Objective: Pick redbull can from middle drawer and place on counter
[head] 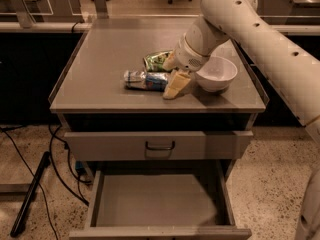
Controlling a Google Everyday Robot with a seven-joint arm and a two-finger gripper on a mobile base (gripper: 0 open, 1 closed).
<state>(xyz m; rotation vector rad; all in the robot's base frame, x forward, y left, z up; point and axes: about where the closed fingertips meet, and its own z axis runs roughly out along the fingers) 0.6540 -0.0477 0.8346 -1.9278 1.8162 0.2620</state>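
The redbull can [144,80] lies on its side on the counter [105,54], near the front middle. My gripper [172,73] is down at the can's right end. One pale fingertip [176,85] rests in front of that end and the other [169,61] stands behind it, by the dented green can [156,60]. The fingers stand apart, open, on either side of the can's end. The middle drawer [157,206] is pulled out at the bottom of the view, and its grey floor holds nothing.
A white bowl [216,73] stands just right of my gripper. The drawer front with a black loop handle [160,145] above the open drawer is closed. Cables [55,159] and a dark pole [27,196] lie on the floor at left.
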